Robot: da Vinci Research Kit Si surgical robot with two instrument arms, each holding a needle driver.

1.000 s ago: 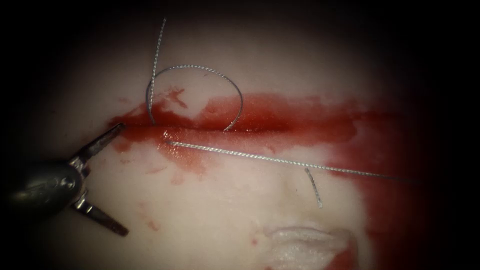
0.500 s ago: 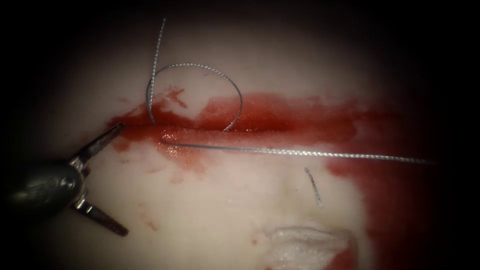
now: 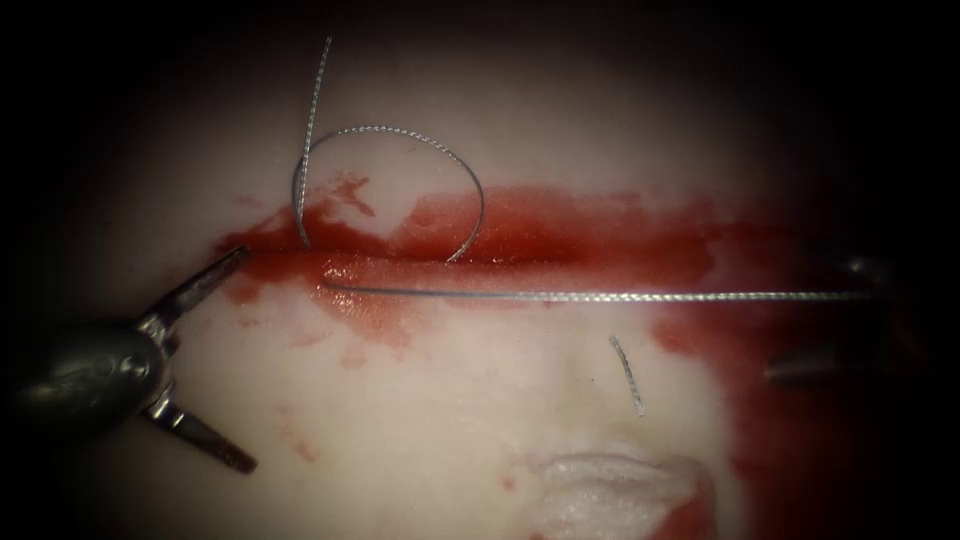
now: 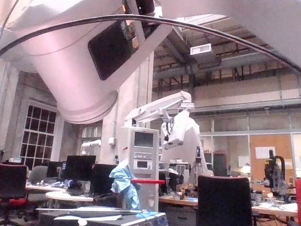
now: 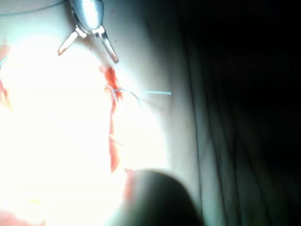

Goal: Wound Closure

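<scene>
The cut runs across the tissue, wet with red fluid. Thread loops on the far side of the cut near its left end, and a tail rises from it. A long strand leaves the cut's near lip and runs level to the right. It ends between the dim, spread jaws of my right tool. At the cut's left end my left tool stands open and holds nothing, its upper jaw tip at the fluid's edge. The left tool appears open in the right wrist view too.
A short cut end of thread lies loose on the near side of the cut. A white patch sits at the tissue's front edge. Red fluid stains the tissue's right part.
The long strand's right end has swung up until it lies level. My right tool has come into view at the right edge. The left tool has not moved.
</scene>
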